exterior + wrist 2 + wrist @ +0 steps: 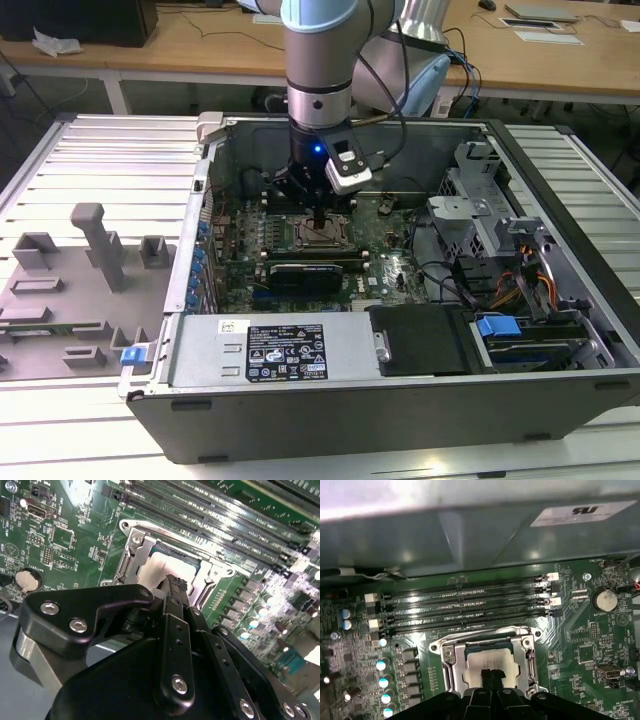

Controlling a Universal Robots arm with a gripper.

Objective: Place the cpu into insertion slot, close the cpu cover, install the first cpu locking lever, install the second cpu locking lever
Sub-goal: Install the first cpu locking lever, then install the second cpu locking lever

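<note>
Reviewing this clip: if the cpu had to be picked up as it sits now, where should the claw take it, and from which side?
Probably by two opposite edges, from straight above: the cpu lies flat, top up. The cpu cover seems to lie over its rim, so little edge is exposed. The shut claw is over its middle.

Open computer case [400, 400] lying on its side on a slatted metal table [100, 150]. Robot arm [318, 60] reaching down into it, gripper [318, 215] hanging directly over the insertion slot [320, 233] on the green motherboard [385, 250] (fingers closed). Grey fixture tray [70, 290] sitting toward the exterior view's left. Wooden desks [200, 45] standing behind.
</note>
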